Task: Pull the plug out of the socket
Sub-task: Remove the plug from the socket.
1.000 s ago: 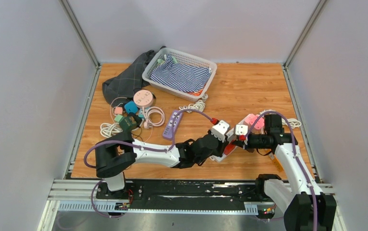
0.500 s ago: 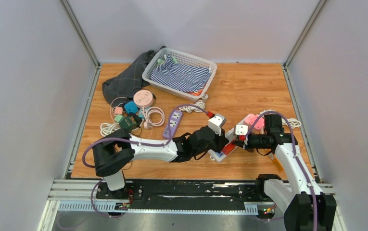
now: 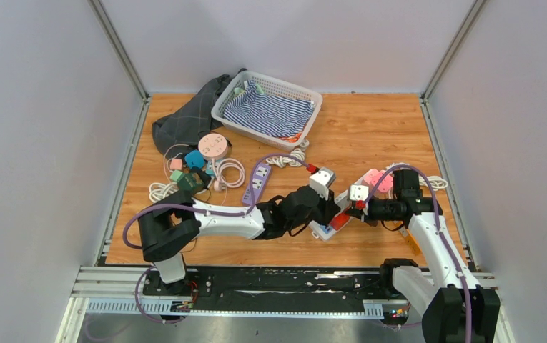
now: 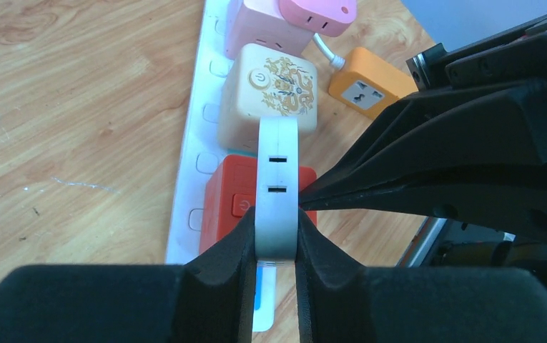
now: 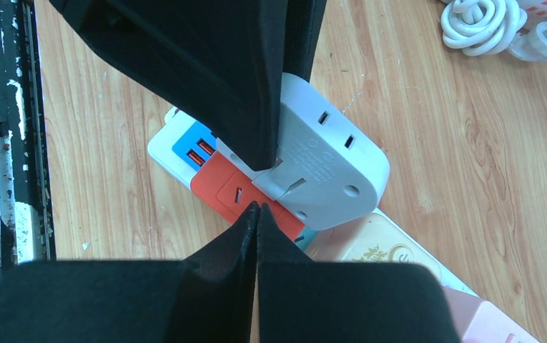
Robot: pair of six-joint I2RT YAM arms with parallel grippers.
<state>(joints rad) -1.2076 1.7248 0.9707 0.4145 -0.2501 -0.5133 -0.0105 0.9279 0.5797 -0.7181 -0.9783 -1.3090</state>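
White lattice plastic basket (image 3: 284, 86) is sitting at the back of the wooden counter (image 3: 370, 128), holding a blue-and-white striped cloth (image 3: 267, 114) that is filling most of it. A scrap of orange is showing at its near corner, and the small pale items at its far end are too small to make out. Nearer the arms, the left hand (image 4: 277, 225) is clamping a flat white rounded plug adapter (image 4: 277, 164) edge-on between its black fingers, holding it over the red-orange cube socket (image 4: 231, 204) that is sitting on the long white power strip (image 4: 193, 136). Whether the adapter's pins are clear of the cube cannot be told. The right hand (image 5: 257, 211) is pressing its fingers together with nothing between them, its tips pointing at the red-orange cube just beside the adapter's edge.
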